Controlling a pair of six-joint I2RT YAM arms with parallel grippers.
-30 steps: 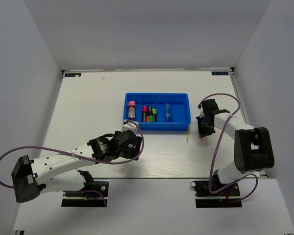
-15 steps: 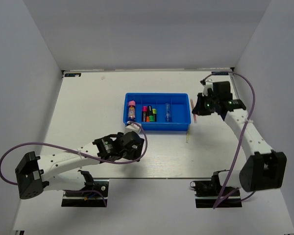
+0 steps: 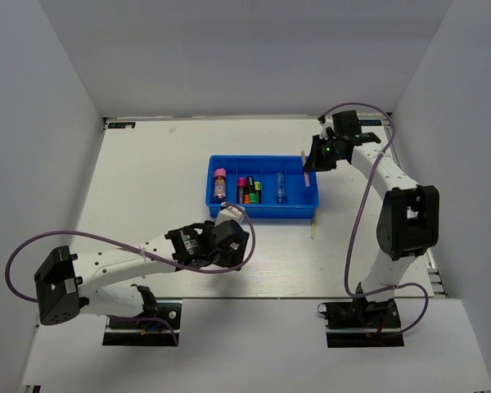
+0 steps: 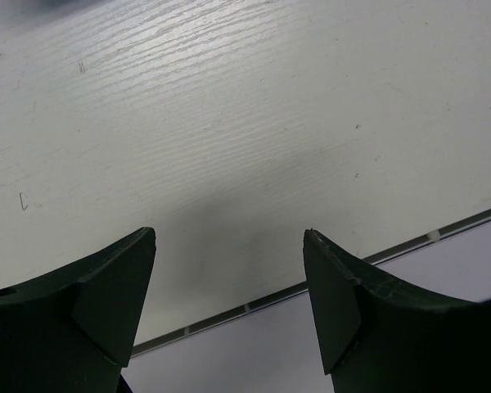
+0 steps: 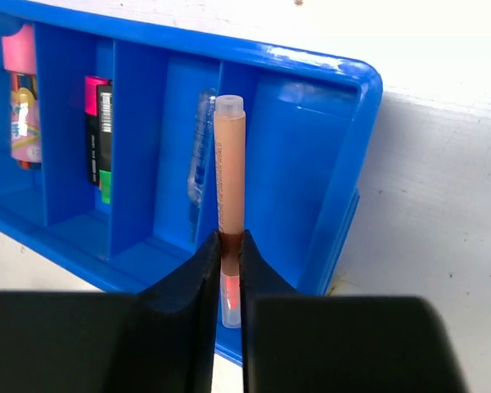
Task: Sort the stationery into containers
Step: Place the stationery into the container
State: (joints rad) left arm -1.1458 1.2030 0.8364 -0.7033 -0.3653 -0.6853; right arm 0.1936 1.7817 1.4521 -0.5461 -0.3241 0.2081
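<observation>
Right gripper (image 5: pixel 229 250) is clamped on the pink stick (image 5: pixel 229 164), holding it over the right end of the blue tray (image 5: pixel 348 147). Left gripper (image 4: pixel 229 278) hangs with fingers apart above the white table (image 4: pixel 229 98).

**Blue tray, bright caps, white table**

The shallow bright-blue plastic tray (image 3: pixel 263 212), centre of the overhead view, is glossy, with white glints along its rim. In its leftmost compartment the round glue stick (image 3: pixel 219 184) has a pink cap and a multicoloured label. The black-bodied highlighters (image 3: pixel 248 191) beside it show pink, orange and green. The clear plastic pen (image 3: pixel 281 187) has a bluish tint. The thin peach-pink stick (image 5: pixel 229 155) has a whitish tip and darkens to reddish-brown between the fingers of the black right gripper (image 5: pixel 229 246). A thin pale-yellow stick (image 3: pixel 313 228) lies lower right of the tray. The left gripper (image 4: pixel 229 246) is black too. The white table (image 4: pixel 229 98) has a fine streaked grain. The arms (image 3: pixel 106 270) are white with black joints, and their cables (image 3: pixel 364 213) are purple.
</observation>
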